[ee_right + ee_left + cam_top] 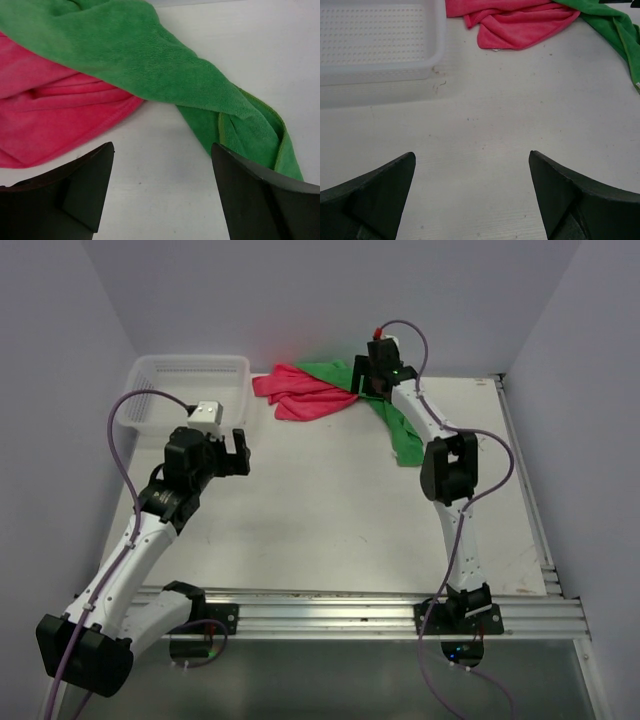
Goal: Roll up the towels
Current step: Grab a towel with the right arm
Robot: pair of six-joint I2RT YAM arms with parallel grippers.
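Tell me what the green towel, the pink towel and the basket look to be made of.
Green towel: soft fleecy cloth, likely microfibre; matte, fine nap, stitched edge. Pink towel: seemingly the same napped cloth, folding softly. Basket: probably plastic; translucent white, smooth rim, grid of small holes.

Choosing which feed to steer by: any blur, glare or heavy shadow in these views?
Top external: even light, faint shadows, pink towel tinting the wall red. Left wrist: table sharp, white basket washed out. Right wrist: green towel crisp, fingers dark.
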